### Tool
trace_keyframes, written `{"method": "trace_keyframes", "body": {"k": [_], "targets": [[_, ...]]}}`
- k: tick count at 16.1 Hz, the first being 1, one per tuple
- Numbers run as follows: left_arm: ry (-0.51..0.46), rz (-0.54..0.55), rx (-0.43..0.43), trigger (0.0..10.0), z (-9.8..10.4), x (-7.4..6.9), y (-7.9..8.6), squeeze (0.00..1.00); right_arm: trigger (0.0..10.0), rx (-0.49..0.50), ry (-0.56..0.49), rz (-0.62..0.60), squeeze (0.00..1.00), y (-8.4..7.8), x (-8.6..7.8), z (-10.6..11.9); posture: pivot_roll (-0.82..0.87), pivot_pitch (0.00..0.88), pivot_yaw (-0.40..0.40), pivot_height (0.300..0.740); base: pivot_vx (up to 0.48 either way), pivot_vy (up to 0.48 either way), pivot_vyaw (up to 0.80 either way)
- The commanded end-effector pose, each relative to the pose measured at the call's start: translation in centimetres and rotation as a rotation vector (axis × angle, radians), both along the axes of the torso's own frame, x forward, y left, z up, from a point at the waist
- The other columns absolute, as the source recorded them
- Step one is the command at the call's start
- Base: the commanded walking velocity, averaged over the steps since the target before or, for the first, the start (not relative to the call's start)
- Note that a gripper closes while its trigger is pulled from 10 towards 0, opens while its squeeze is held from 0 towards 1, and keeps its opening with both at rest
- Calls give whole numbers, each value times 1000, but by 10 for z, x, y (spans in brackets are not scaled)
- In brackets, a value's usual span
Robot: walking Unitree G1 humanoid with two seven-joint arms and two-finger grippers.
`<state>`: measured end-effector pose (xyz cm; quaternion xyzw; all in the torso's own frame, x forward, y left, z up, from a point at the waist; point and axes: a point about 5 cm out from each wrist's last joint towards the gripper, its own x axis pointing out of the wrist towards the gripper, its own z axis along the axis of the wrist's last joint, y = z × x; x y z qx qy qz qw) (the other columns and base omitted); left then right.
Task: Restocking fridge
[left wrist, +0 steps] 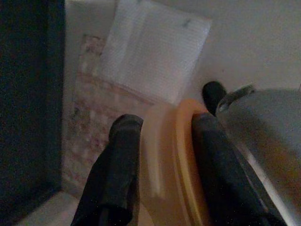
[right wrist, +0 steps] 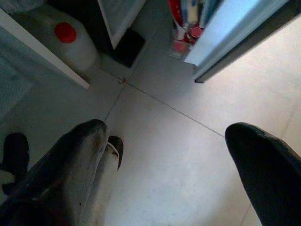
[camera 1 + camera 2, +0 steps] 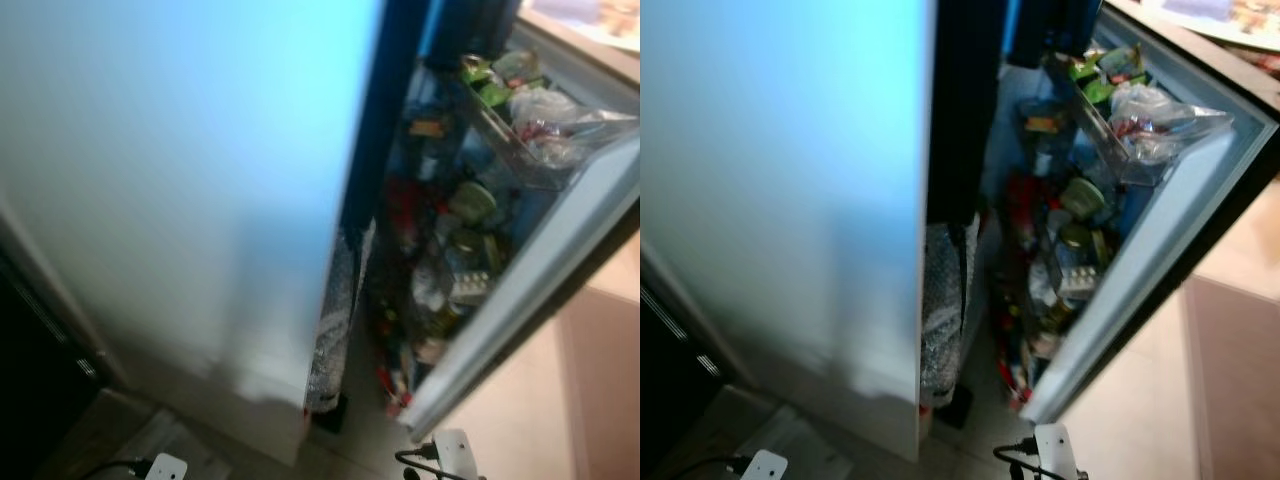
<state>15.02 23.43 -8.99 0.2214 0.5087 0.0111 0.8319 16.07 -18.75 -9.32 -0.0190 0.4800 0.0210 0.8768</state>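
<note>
- Pale tiled floor (image 2: 178,155) underfoot, crossed by thin grout lines; tall white fridge side panel (image 3: 180,180) rising close ahead and to the left, lit bluish.
- Fridge door (image 3: 540,270) swung open to the right, seen from its inner side; door shelves (image 3: 1080,250) crowded with small jars, packets and tubs, a clear upper bin (image 3: 1140,135) holding bagged produce and green-labelled items. Head views blurred, so labels unreadable.
- Dark gap between panel and door, with a grey textured sheet (image 3: 335,330) standing near the bottom edge.
- White jug with a red cap (image 2: 66,40) on the floor beside a white panel edge, seen from the right wrist.
- Left tool (image 1: 164,141): fingers narrow, closed around an orange-yellow rounded item (image 1: 174,160), apparently the thing to be restocked; exact kind hard to tell through the blur. Held low beside the robot's body, a white mesh-patterned sheet (image 1: 155,52) and a worn brick-like patch behind it.
- Right tool (image 2: 174,155): fingers spread wide, nothing between them, pointing down at the bare floor near the foot of the door.
- Step in hand, by judgement: carrying the item toward the open fridge, not yet placing.
- Next move likely calls for squaring up to the opening, raising the left arm to a free spot, and avoiding the crowded door shelves.
</note>
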Motion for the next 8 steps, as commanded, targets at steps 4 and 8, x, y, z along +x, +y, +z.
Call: {"method": "trace_keyframes", "body": {"k": [4,8], "targets": [[0,0,-23,10000,-1,3,-8,0,10000,-21,31,-17,0,-10,-8,-2,-77,0,-88,740,0,-302,0],[-1,3,-22,10000,-1,4,-8,0,10000,-23,36,-24,0,-25,-18,-3,-79,0,-86,740,0,0,0]]}}
